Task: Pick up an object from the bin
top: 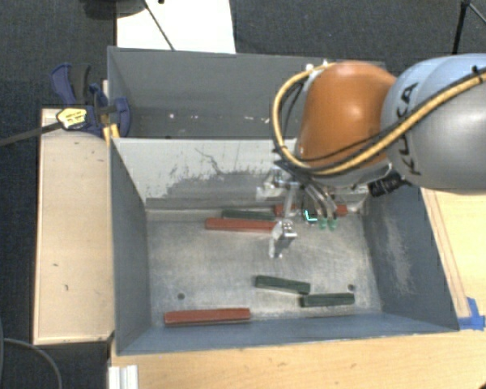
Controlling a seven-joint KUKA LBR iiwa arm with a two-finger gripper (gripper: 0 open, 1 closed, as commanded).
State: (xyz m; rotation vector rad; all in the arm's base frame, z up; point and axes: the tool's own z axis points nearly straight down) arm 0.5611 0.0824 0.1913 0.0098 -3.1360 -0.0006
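Gripper (282, 240) at the right end of a red bar (239, 225), which lies just in front of a dark green bar (247, 215). Opening: we cannot tell. We should straddle the red bar only.

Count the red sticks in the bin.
3: front red stick, front left of the bin; back red stick, toward the back, beside the tool; another, partly hidden behind the tool. The arm may hide more.

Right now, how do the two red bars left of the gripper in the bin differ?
The back red bar lies beside a green bar, its right end at the gripper. The front red bar lies alone near the front wall, away from the gripper. Both are thin, flat, lying crosswise.
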